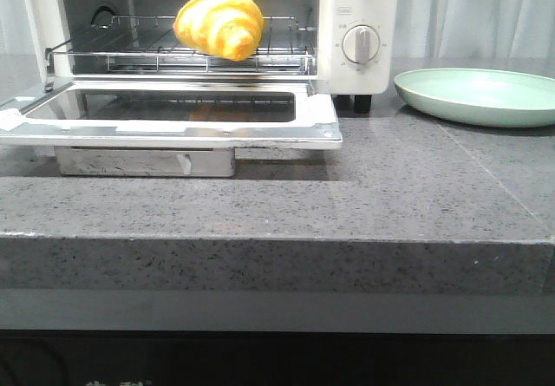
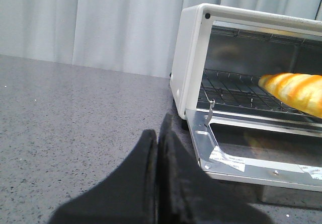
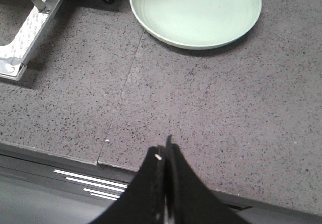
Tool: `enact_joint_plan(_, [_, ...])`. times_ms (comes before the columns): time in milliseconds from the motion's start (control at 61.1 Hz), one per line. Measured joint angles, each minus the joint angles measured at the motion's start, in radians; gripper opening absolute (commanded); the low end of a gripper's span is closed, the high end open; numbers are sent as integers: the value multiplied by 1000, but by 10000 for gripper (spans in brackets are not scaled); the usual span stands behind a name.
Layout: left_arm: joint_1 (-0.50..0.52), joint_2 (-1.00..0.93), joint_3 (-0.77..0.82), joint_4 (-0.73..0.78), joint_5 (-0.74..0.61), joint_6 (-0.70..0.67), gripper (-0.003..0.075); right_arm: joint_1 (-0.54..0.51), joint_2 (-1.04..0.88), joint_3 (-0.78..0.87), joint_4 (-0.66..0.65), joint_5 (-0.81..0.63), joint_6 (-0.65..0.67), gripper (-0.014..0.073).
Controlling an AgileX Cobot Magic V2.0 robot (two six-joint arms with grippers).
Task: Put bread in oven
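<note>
Bread (image 1: 219, 24) on the wire rack (image 1: 130, 46) inside the oven (image 1: 351, 22), door (image 1: 173, 117) folded down flat. Left gripper (image 2: 157, 148) pressed closed, empty, above the counter (image 2: 75, 118) (beside the oven). Right gripper (image 3: 164, 156) likewise closed and empty, near the green plate (image 3: 195, 10).

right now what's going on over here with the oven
Nothing is being handled at the moment. The croissant-shaped bread sits on the wire rack inside the white toaster oven, whose glass door hangs open. The pale green plate beside it holds nothing. The left end effector and right end effector are both shut, holding nothing, back over the grey countertop. Only closing the door seems left.
</note>
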Motion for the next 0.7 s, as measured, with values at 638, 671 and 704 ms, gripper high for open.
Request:
enact_joint_plan(638, [0,0,0,0,0,0,-20,-345,-553,720,32,-692,-26,-67])
enact_joint_plan(671, [0,0,0,0,0,0,-20,-350,-569,748,32,-722,-26,-67])
enact_joint_plan(704, [0,0,0,0,0,0,-20,-352,-580,774,33,-750,-26,-67])
